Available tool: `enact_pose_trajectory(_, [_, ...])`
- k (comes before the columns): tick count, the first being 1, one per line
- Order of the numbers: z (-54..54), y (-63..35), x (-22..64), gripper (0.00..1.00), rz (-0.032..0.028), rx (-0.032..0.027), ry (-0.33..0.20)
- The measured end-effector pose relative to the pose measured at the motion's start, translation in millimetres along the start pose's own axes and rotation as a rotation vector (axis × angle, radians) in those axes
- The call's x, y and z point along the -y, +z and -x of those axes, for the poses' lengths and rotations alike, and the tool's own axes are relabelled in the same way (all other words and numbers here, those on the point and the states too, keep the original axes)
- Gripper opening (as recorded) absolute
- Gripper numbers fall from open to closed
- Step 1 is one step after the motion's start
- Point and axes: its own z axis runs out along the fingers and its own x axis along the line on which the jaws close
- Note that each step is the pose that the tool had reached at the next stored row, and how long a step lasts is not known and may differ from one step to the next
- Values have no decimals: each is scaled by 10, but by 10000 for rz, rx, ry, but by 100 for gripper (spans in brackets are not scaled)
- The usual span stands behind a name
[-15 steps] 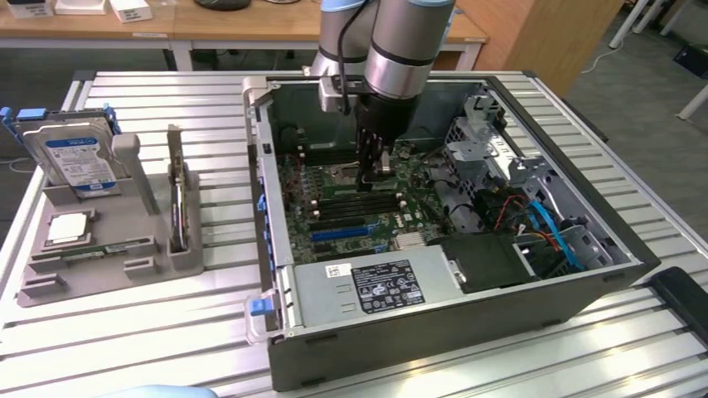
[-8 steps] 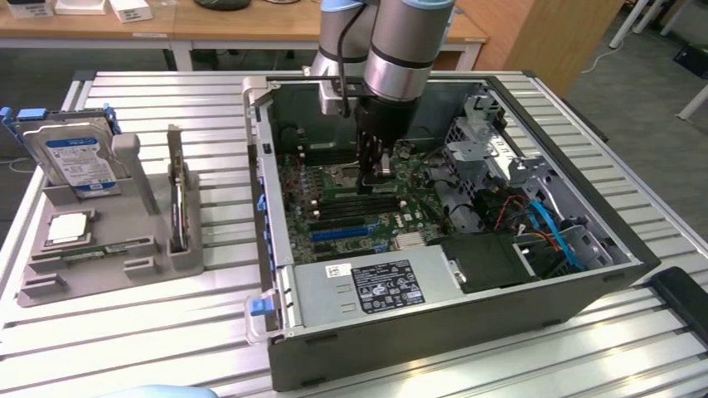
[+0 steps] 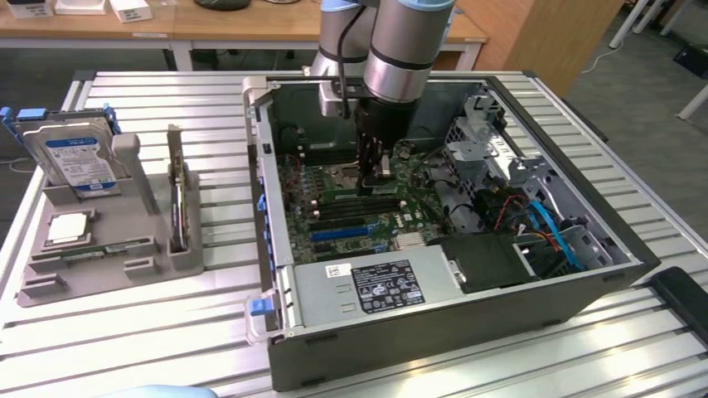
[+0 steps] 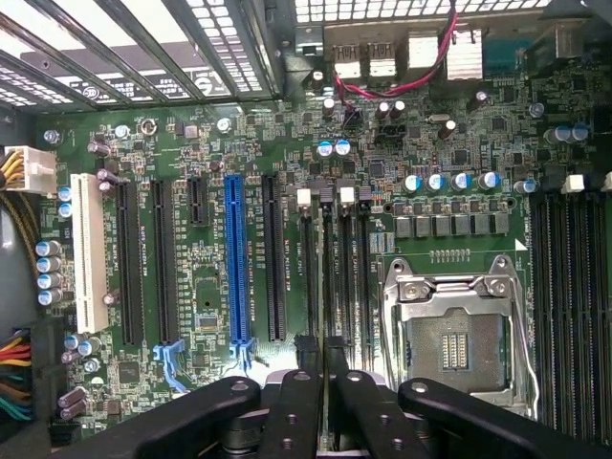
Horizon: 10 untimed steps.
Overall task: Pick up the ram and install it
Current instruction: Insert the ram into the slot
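My gripper (image 3: 380,177) hangs inside the open computer case (image 3: 443,332), low over the green motherboard (image 3: 332,220). In the wrist view its black fingertips (image 4: 306,346) stand almost together, so the gripper (image 4: 320,346) is shut, and I see the thin green ram edge-on between them. Just beyond the tips run several empty black memory slots (image 4: 335,268). What looks like another ram (image 3: 105,249), a thin green stick, lies flat in the grey holder (image 3: 111,274) on the table, at the exterior view's left, far from the gripper.
The holder also carries a blue-labelled hard drive (image 3: 80,157), a square silver processor chip (image 3: 69,225) and an upright card (image 3: 175,195). Inside the case are the processor socket (image 4: 454,335), a blue expansion slot (image 4: 236,258), the power supply (image 3: 376,286) and loose cables (image 3: 548,228).
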Motion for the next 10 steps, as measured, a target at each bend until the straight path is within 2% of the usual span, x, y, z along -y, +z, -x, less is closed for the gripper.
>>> enact_pose_trajectory(10, [1, 8, 0, 13, -23, -25, -406])
